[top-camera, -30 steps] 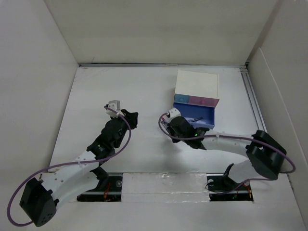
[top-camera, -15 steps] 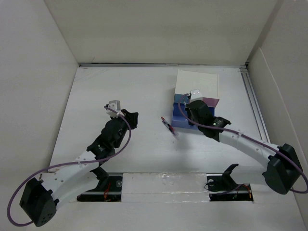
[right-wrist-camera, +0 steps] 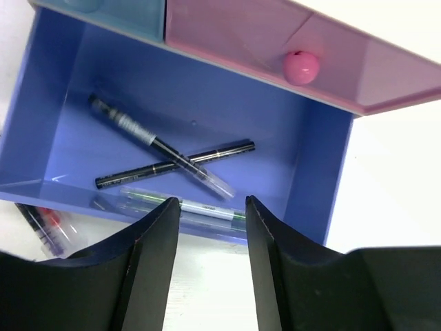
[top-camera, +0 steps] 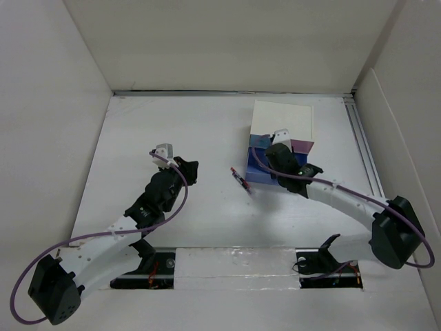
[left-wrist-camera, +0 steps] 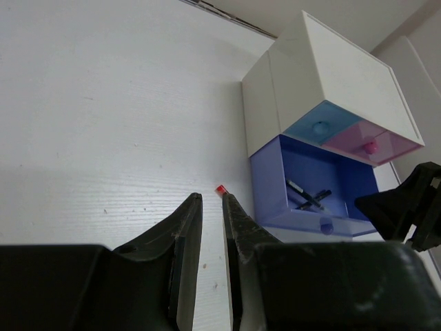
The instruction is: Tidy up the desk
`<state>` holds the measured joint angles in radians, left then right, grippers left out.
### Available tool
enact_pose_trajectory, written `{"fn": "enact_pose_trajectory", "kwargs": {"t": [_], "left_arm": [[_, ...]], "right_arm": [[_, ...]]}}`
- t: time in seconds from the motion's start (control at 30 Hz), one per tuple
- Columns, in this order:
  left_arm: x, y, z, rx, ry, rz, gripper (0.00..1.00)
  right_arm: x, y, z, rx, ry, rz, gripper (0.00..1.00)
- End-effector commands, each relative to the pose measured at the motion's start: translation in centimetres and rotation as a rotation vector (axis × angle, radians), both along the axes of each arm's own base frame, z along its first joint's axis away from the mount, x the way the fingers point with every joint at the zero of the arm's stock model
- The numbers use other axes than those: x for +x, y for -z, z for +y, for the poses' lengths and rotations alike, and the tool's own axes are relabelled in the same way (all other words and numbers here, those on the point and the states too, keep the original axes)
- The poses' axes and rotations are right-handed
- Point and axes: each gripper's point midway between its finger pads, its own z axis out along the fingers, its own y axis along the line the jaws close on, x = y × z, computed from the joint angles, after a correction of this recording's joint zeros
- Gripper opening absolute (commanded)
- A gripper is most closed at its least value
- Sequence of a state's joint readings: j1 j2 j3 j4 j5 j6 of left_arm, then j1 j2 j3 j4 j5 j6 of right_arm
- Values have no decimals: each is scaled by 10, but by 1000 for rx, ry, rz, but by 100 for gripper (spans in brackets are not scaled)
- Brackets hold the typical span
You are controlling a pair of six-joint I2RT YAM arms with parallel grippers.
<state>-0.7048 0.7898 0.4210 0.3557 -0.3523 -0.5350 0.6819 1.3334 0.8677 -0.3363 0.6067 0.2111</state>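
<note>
The desk (top-camera: pixel 172 131) is a white tabletop inside white walls. A small white box (top-camera: pixel 281 118) with a light blue and a pink drawer stands at the back right, its lower blue drawer (top-camera: pixel 272 174) pulled open. My right gripper (top-camera: pixel 279 157) hangs over that drawer, open and empty (right-wrist-camera: pixel 212 207). Two crossed black pens (right-wrist-camera: pixel 172 155) and a green pen (right-wrist-camera: pixel 200 207) lie inside. A pen with a red end (top-camera: pixel 241 182) lies on the desk left of the drawer. My left gripper (top-camera: pixel 187 168) is empty, its jaws a narrow gap apart (left-wrist-camera: pixel 210 200), high above the desk, well to the left of that pen.
White walls close in the desk on the left, back and right. A metal rail (top-camera: pixel 362 148) runs along the right side. The pink drawer (right-wrist-camera: pixel 275 48) with its round knob (right-wrist-camera: pixel 301 65) is shut. The right arm (left-wrist-camera: pixel 406 207) shows at the edge of the left wrist view.
My right gripper swung from over the red-ended pen to above the open blue drawer. The pen now lies uncovered on the desk. The left arm has not moved.
</note>
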Motion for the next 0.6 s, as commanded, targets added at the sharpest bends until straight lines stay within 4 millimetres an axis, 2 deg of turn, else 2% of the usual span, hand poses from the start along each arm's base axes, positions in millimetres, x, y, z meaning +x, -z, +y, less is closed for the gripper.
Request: {"fn": "enact_pose_trajectory", "kwargs": {"t": [0.0, 0.03, 0.07, 0.13, 0.17, 0.2, 0.23, 0.3, 0.4, 0.53, 0.57], "left_arm": [[2, -9, -1, -29, -3, -32, 15], [3, -10, -2, -31, 0, -34, 15], [3, -10, -2, -29, -1, -32, 15], [3, -8, -2, -27, -1, -29, 15], [3, -9, -2, -27, -1, -31, 15], [3, -8, -2, -25, -3, -29, 15], [3, -8, -1, -24, -4, -30, 15], [4, -8, -1, -23, -6, -28, 15], [3, -7, -2, -24, -4, -28, 15], [3, -7, -2, -23, -1, -25, 15], [3, -8, -2, -24, -3, -27, 15]], "right_arm": [[6, -38, 4, 60, 41, -115, 49], [4, -38, 10, 82, 21, -126, 49], [-5, -44, 25, 126, -40, -137, 49], [-12, -48, 52, 205, -132, -164, 32], [-22, -35, 60, 226, -187, -139, 22], [-32, -27, 81, 284, -281, -101, 3], [-35, -25, 96, 339, -332, -104, 0], [-49, 16, 110, 367, -367, 2, 0], [-53, 37, 114, 353, -351, 61, 2], [-61, 52, 126, 339, -385, 96, 21], [-61, 59, 127, 328, -383, 111, 22]]}}
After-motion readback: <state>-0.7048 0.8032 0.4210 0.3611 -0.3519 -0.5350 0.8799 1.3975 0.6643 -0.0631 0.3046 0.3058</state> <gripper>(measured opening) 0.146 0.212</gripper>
